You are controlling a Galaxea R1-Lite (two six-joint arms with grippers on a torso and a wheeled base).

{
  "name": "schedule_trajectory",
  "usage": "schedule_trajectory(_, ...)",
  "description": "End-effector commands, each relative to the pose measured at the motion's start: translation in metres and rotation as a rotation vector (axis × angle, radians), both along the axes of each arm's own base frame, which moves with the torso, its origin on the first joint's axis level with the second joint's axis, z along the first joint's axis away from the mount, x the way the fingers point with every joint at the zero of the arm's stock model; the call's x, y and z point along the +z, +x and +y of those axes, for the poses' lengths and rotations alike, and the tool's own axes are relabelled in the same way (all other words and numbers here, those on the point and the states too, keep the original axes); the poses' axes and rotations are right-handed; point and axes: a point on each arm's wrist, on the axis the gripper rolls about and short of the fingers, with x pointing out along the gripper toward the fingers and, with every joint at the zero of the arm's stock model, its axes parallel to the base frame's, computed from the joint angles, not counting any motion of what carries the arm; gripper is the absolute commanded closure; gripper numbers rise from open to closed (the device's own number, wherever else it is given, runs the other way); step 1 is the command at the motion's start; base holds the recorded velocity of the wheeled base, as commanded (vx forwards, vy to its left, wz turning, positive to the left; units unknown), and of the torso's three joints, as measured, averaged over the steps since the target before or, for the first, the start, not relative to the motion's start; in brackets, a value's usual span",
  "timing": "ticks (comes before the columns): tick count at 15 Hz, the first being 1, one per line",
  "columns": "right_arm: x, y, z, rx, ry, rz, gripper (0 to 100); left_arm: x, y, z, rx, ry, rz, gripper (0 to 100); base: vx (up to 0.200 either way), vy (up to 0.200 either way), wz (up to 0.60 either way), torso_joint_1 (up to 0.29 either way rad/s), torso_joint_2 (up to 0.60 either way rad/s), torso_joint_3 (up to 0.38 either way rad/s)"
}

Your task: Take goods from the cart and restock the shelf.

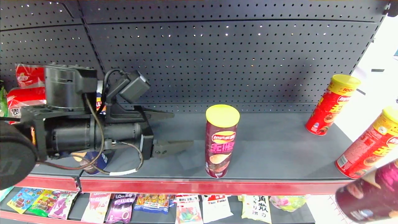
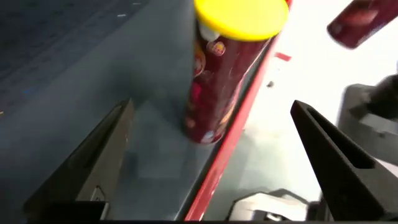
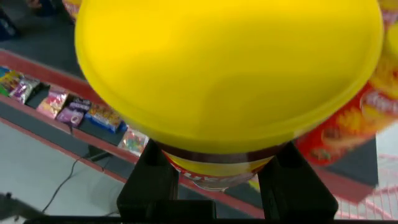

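A maroon chip can with a yellow lid stands upright on the grey shelf, close to its red front edge. My left gripper lies over the shelf just left of that can, open and holding nothing. In the left wrist view the can stands ahead of the spread fingers, apart from them. A second maroon can hangs below the shelf's front right corner. The right wrist view looks down on its yellow lid, and my right gripper is shut on its body.
Two red chip cans stand at the shelf's right end. Red snack bags sit behind my left arm. A perforated back panel closes the rear. Several snack packets lie on the lower shelf.
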Motion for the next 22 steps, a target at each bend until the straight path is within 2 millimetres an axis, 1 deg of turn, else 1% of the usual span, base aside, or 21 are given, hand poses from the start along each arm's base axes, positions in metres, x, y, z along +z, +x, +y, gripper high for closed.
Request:
schedule_trajectory(1, 0.026, 0.077, 0.027, 0.066, -0.001, 0.026, 100, 0.011, -0.029, 0.016, 0.045, -0.011, -0.052, 0, 0.0, 0.0, 0.0, 0.0, 0.0, 0.0)
schedule_trajectory(2, 0.028, 0.083, 0.031, 0.087, 0.001, 0.028, 100, 0.01, -0.034, 0.019, 0.047, -0.012, -0.051, 0, 0.0, 0.0, 0.0, 0.0, 0.0, 0.0)
schedule_trajectory(3, 0.029, 0.102, 0.042, 0.162, 0.0, 0.068, 100, 0.005, -0.051, 0.028, 0.047, -0.009, -0.045, 0, 0.0, 0.0, 0.0, 0.0, 0.0, 0.0)
schedule_trajectory(5, 0.033, 0.127, 0.052, 0.182, -0.007, 0.098, 100, 0.002, -0.071, 0.038, 0.046, -0.012, -0.048, 0, 0.0, 0.0, 0.0, 0.0, 0.0, 0.0)
schedule_trajectory(6, 0.038, 0.146, 0.059, 0.201, -0.002, 0.107, 100, -0.002, -0.082, 0.044, 0.046, -0.004, -0.032, 0, 0.0, 0.0, 0.0, 0.0, 0.0, 0.0)
schedule_trajectory(8, 0.044, 0.177, 0.071, 0.23, 0.0, 0.121, 100, -0.005, -0.097, 0.052, 0.046, 0.005, -0.015, 0, 0.0, 0.0, 0.0, 0.0, 0.0, 0.0)
schedule_trajectory(10, 0.043, 0.205, 0.087, 0.255, -0.004, 0.14, 100, -0.01, -0.109, 0.058, 0.061, -0.01, 0.011, 0, 0.0, 0.0, 0.0, 0.0, 0.0, 0.0)
schedule_trajectory(12, 0.038, 0.225, 0.098, 0.267, -0.014, 0.162, 100, -0.012, -0.113, 0.061, 0.093, -0.009, 0.011, 0, 0.0, 0.0, 0.0, 0.0, 0.0, 0.0)
schedule_trajectory(13, 0.032, 0.241, 0.11, 0.281, -0.019, 0.177, 100, -0.013, -0.116, 0.063, 0.11, -0.011, 0.012, 0, 0.0, 0.0, 0.0, 0.0, 0.0, 0.0)
schedule_trajectory(15, 0.026, 0.263, 0.123, 0.292, -0.025, 0.19, 100, -0.016, -0.121, 0.066, 0.114, -0.013, 0.014, 0, 0.0, 0.0, 0.0, 0.0, 0.0, 0.0)
schedule_trajectory(16, 0.023, 0.269, 0.126, 0.295, -0.027, 0.195, 100, -0.017, -0.122, 0.067, 0.114, -0.012, 0.015, 0, 0.0, 0.0, 0.0, 0.0, 0.0, 0.0)
schedule_trajectory(18, 0.014, 0.291, 0.141, 0.308, -0.037, 0.206, 100, -0.022, -0.128, 0.07, 0.126, -0.007, 0.016, 0, 0.0, 0.0, 0.0, 0.0, 0.0, 0.0)
schedule_trajectory(19, 0.012, 0.295, 0.143, 0.31, -0.042, 0.205, 100, -0.021, -0.128, 0.07, 0.134, -0.008, 0.013, 0, 0.0, 0.0, 0.0, 0.0, 0.0, 0.0)
schedule_trajectory(21, 0.005, 0.312, 0.155, 0.32, -0.051, 0.202, 100, -0.021, -0.13, 0.071, 0.144, -0.011, 0.013, 0, 0.0, 0.0, 0.0, 0.0, 0.0, 0.0)
schedule_trajectory(22, 0.001, 0.318, 0.16, 0.323, -0.053, 0.203, 100, -0.022, -0.131, 0.072, 0.149, -0.018, 0.024, 0, 0.0, 0.0, 0.0, 0.0, 0.0, 0.0)
